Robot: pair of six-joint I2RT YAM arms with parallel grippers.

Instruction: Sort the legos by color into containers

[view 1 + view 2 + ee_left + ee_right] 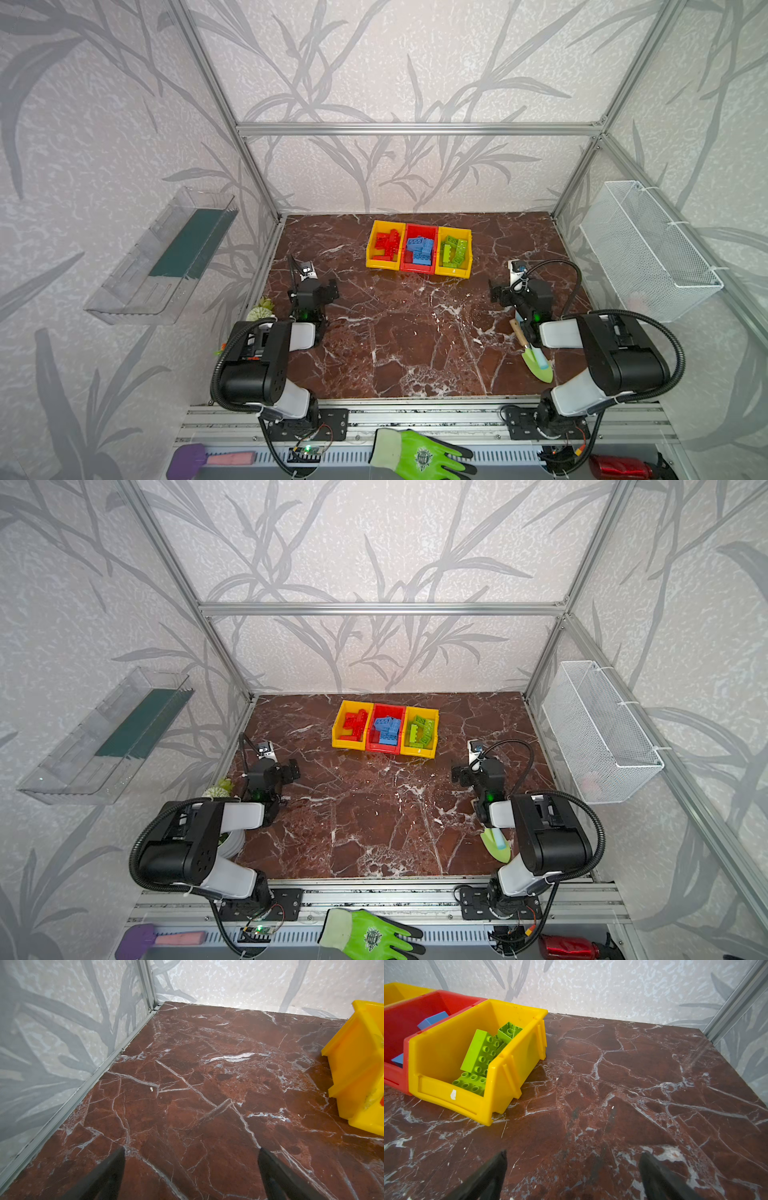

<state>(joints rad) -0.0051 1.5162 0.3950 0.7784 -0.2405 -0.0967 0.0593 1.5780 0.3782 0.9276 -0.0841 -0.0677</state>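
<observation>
- My left tool [192,1153] and my right tool [573,1154] are nearest to me. Both are wide open and hold nothing. Each hangs just over the bare brown marble-look worktop [395,340], and they are well apart from each other.
- A green garden trowel with a wooden handle [535,362] lies under my right arm. It is not part of my job.
- Farther back stand the three small plastic containers [417,269]. They are joined in a row, two yellow with one red between.
- All the chunky bumpy plastic legos [386,729] I can see are inside them. Red ones are in the left yellow one, blue ones in the red one, and lime green ones in the right yellow one. I see none loose on the worktop, so I think the sorting is done.
- I think the legos are light, hard and smooth. They should not squash or break.
- To lift one, I would pinch its two long flat sides, not the bumpy top. Smooth plastic can slip. They lie tilted in heaps, so I would take the top one first.
</observation>
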